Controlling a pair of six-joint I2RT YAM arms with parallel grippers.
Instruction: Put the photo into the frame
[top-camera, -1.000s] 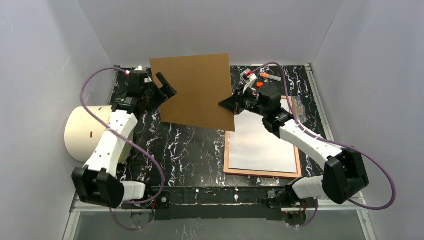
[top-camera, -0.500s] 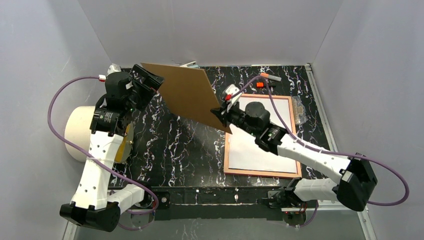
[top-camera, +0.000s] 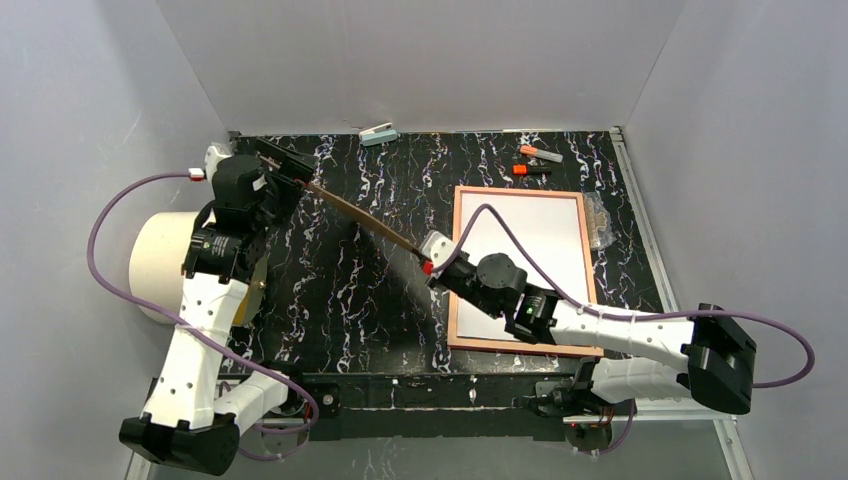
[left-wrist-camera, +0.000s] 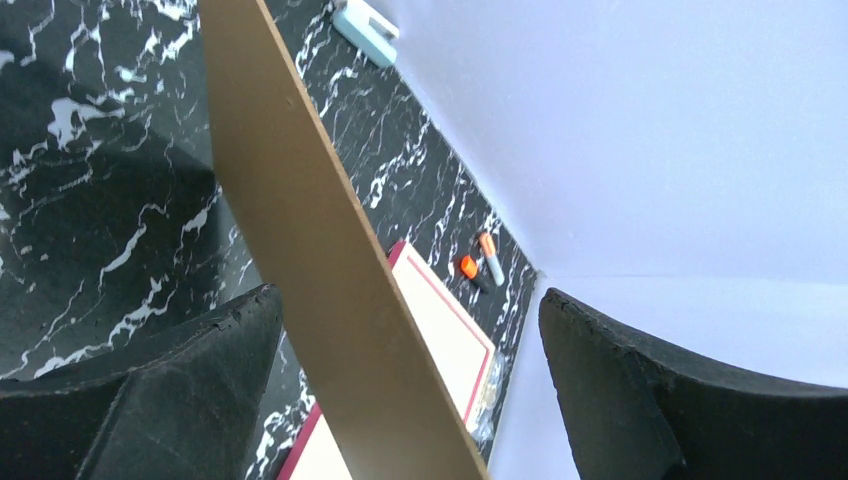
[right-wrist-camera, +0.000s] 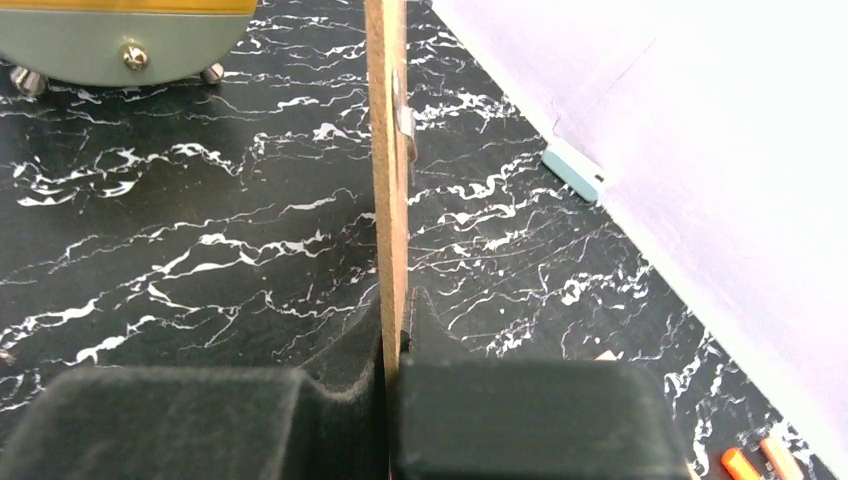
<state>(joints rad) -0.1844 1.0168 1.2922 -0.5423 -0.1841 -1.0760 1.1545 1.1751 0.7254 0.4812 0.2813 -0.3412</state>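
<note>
Cardboard aloft: the backing board (top-camera: 365, 215) slants edge-on across the upper left. The right hand (right-wrist-camera: 392, 350) pinches its lower end tight, while the left hand (top-camera: 290, 170) gapes wide around the upper end. At right, the frame (top-camera: 520, 190) lies flat on the tabletop (top-camera: 350, 290), the photo (top-camera: 535, 235) white side up inside it.

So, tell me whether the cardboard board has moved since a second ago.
Yes. The cardboard board has swung edge-on and shifted left, clear of the frame.
</note>
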